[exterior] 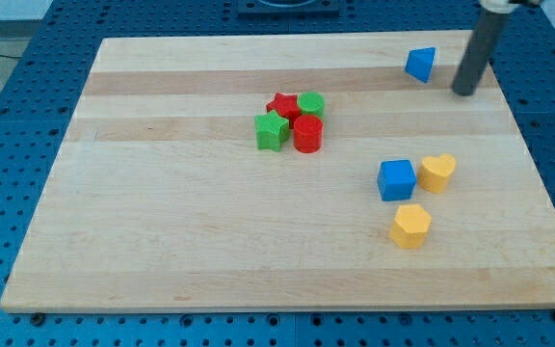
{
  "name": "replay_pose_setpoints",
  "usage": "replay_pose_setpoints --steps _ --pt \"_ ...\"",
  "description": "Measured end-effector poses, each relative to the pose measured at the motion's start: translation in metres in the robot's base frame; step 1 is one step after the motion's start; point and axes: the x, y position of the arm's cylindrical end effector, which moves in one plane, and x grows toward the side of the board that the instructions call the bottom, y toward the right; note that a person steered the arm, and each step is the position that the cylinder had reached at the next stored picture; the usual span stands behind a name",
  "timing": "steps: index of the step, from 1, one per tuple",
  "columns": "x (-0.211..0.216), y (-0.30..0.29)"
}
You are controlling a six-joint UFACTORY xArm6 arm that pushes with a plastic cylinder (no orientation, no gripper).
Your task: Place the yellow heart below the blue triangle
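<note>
Camera view: my tip [463, 93], a bare rod with no jaws and holding nothing, rests just right of the far blue triangle [420, 64]; the yellow heart [437, 173] waits nearer, touching the blue cube [396, 180].

A pale wooden board [210, 251] rests on a blue perforated table [27, 116].

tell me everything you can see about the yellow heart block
The yellow heart-shaped block is a small, solid, matte piece that looks like plastic, lying flat on the pale wooden board toward the view's right. Its left side sits against or nearly against the blue cube. A yellow hexagonal block lies just below, apart. My tip is well above it, beside the blue triangle.
</note>
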Motion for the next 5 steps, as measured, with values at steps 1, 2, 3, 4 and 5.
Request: replay_pose_setpoints --steps 1,2,3,4,5 --pt "-0.046 -0.016" --pt "-0.056 -0.026" --pt "-0.02 -0.01" --pt "-0.015 -0.053" --pt "-0.041 -0.061"
